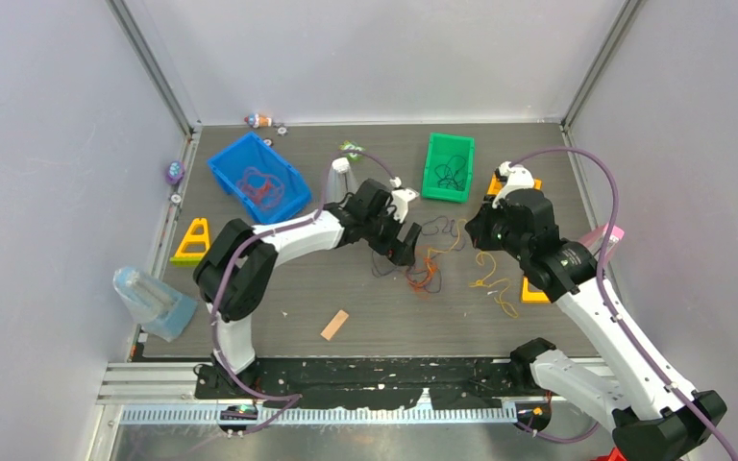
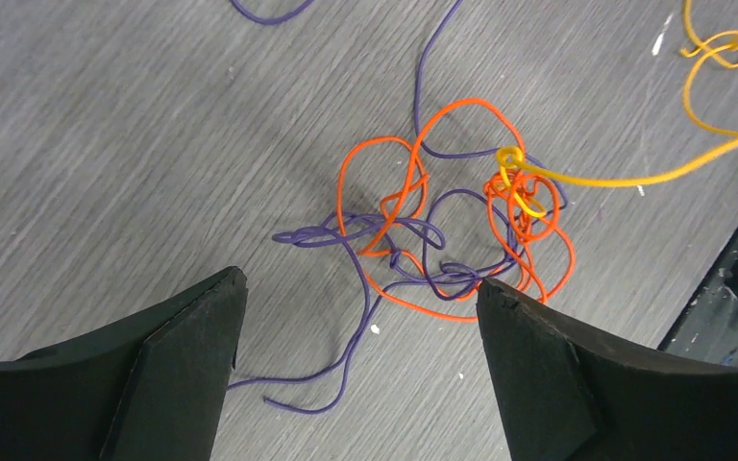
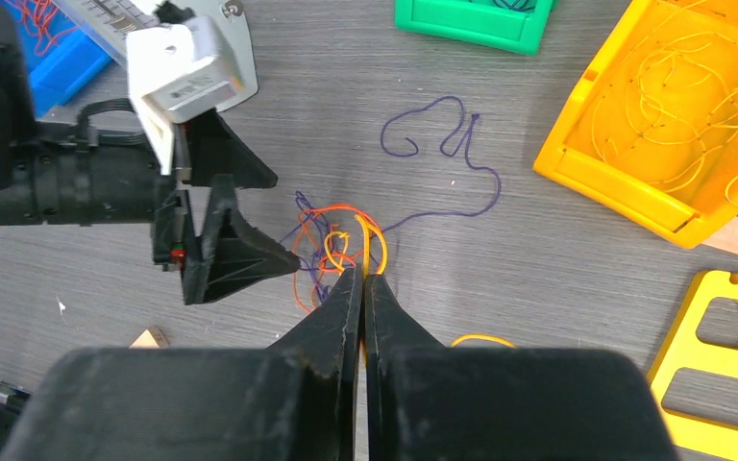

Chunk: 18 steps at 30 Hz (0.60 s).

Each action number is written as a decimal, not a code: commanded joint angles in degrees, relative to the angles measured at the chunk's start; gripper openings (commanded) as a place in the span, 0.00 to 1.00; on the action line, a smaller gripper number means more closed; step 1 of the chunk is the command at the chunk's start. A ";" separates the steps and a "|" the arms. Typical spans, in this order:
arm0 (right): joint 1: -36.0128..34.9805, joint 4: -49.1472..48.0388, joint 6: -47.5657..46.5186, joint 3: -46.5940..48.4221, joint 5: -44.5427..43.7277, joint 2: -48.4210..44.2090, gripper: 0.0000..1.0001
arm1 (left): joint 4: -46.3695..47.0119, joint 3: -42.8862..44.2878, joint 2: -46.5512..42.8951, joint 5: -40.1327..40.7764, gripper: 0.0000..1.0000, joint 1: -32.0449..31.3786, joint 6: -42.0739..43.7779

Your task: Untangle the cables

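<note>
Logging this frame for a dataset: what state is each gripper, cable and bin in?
left gripper: open, holding nothing
right gripper: shut on the yellow cable
yellow cable: looped through the orange cable
orange cable: tangled with the purple cable
purple cable: tangled, ends free
blue bin: holds red cables
green bin: holds dark cables
yellow bin: holds yellow cables

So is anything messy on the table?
Yes: the cables in the middle of the table are knotted, orange, purple and yellow all tangled together. Other cables lie inside the blue bin, green bin and yellow bin.
</note>
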<state>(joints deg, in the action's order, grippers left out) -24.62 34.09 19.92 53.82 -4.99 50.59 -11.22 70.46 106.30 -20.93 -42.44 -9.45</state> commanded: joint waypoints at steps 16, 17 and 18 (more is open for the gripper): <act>0.10 1.70 1.11 1.55 -5.40 -4.50 0.05 | -10.07 7.02 11.54 15.52 0.00 -6.51 -4.47; 0.10 2.00 1.77 1.37 -8.48 -5.16 0.05 | -9.17 5.35 10.12 16.17 0.00 -5.87 -4.99; 0.17 2.64 2.22 1.33 -10.31 -6.14 0.05 | -7.40 3.44 8.24 16.21 0.00 -4.57 -5.57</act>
<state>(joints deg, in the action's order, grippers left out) -24.62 35.86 20.27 54.24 -7.51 47.27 -15.86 79.13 117.01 -9.80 -49.43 -13.32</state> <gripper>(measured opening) 0.067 0.019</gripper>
